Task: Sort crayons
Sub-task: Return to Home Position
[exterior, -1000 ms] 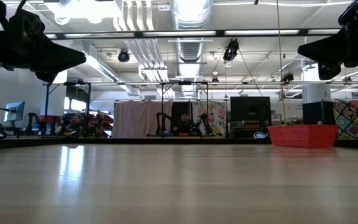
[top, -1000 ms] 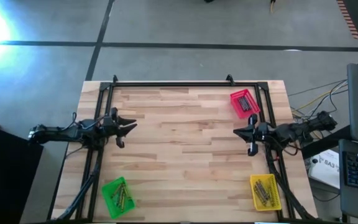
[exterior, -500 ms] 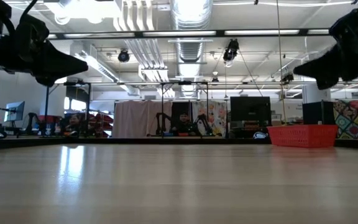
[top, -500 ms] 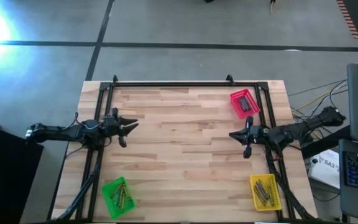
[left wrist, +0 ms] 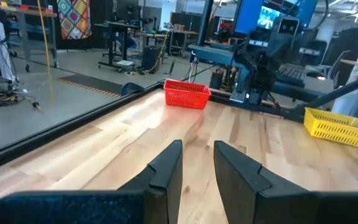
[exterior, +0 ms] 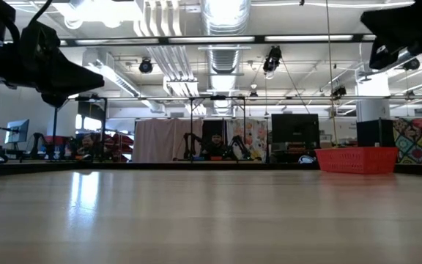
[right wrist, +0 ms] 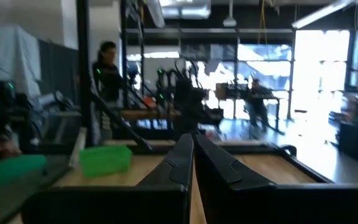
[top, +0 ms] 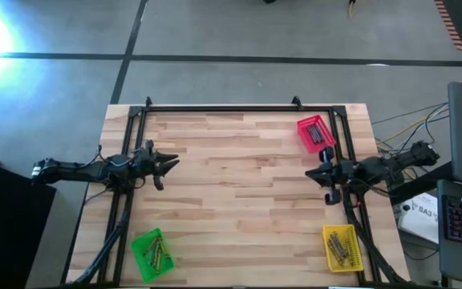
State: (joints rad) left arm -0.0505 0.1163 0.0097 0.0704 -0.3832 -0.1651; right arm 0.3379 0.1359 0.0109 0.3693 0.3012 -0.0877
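Crayons (top: 156, 255) too sm. to tell colours.

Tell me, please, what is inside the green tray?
In the high view, the green tray holds a small bundle of thin olive-brown crayons. Their number cannot be told, and any beneath them are covered.

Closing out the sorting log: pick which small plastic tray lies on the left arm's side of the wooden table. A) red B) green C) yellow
B: the high view shows the small green plastic tray, crayons inside, on the side of the left gripper; the small red plastic tray and small yellow plastic tray lie by the right gripper.
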